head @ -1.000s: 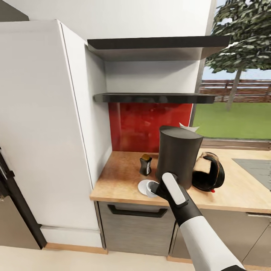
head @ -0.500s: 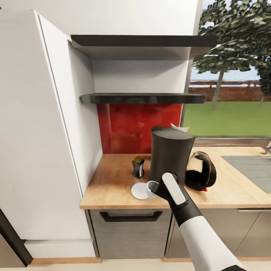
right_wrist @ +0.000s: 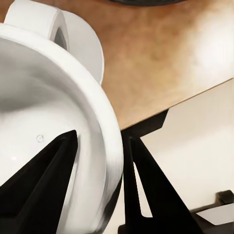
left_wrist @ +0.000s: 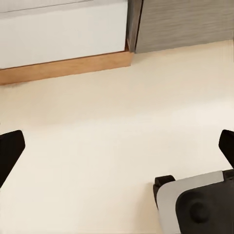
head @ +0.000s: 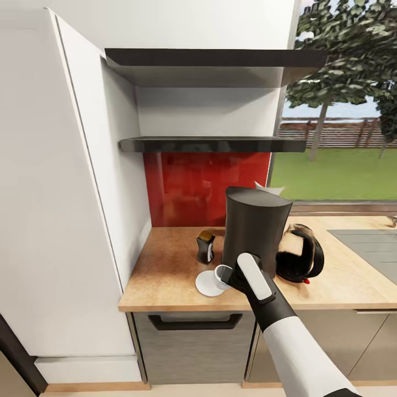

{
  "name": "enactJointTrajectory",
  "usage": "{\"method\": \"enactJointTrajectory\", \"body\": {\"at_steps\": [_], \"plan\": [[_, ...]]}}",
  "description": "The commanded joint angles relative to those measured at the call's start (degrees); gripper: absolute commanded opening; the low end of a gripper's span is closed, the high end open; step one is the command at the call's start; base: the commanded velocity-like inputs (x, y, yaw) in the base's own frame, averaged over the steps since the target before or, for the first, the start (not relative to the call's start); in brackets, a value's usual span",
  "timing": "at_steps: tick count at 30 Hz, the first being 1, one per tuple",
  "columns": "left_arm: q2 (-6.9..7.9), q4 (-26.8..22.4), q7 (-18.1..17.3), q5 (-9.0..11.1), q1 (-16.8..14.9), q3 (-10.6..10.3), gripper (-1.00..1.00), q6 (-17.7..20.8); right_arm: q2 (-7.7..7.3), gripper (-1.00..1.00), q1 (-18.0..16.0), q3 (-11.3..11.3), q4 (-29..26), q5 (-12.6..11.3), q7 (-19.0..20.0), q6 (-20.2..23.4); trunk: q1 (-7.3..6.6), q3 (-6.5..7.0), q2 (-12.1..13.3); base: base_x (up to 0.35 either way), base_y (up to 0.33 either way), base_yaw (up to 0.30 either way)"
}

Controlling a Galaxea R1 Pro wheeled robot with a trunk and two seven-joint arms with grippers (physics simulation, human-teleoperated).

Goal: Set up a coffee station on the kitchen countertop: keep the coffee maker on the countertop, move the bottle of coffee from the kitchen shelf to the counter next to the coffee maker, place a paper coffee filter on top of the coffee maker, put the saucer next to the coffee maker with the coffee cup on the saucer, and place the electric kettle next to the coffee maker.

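The right gripper [head: 230,275] has its fingers [right_wrist: 146,190] clamped across the wall of the smooth white coffee cup [head: 223,275], held upright, mouth upward, over the round saucer [head: 208,283] on the wood-grain tabletop [head: 165,270].

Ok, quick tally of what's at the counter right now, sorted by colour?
White: 3 - saucer, coffee cup, paper coffee filter
Dark: 2 - coffee maker, bottle of coffee
Clear glass: 1 - electric kettle
Total: 6
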Motion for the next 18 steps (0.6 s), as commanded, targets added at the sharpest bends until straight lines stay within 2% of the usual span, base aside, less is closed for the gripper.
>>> {"method": "enactJointTrajectory", "body": {"at_steps": [1, 8, 13, 15, 18], "plan": [[-0.03, 0.02, 0.97, -0.6, 0.04, 0.49, 1.0, -0.14, 0.0, -1.0, -0.03, 0.04, 0.0, -0.37, -0.49, 0.29, 0.02, -0.01, -0.04, 0.0, 0.0, 0.0], [-0.02, 0.47, 9.25, -0.61, 0.04, 0.57, 1.0, 0.0, 0.0, -1.0, -0.03, 0.04, 0.27, -0.3, -0.46, 0.16, 0.02, -0.01, -0.04, 0.009, 0.0, 0.0], [-0.09, 0.88, 18.22, -0.58, 0.04, 0.35, 1.0, 0.11, 0.0, -1.0, -0.03, 0.04, 0.31, -0.29, -0.44, 0.12, 0.02, -0.01, -0.04, 0.12, 0.0, 0.0], [-0.43, 1.74, 20.37, -0.62, 0.04, 0.19, 1.0, 0.12, 0.0, -1.0, -0.03, 0.07, 0.36, -0.29, -0.44, 0.12, 0.02, -0.01, -0.04, 0.249, 0.0, 0.0], [-1.9, 3.77, 23.55, -0.88, 0.04, -0.13, 1.0, 0.12, 0.0, -1.0, -0.03, 0.11, 0.5, -0.29, -0.43, 0.06, 0.02, -0.01, -0.04, 0.301, 0.01, 0.0]]}}
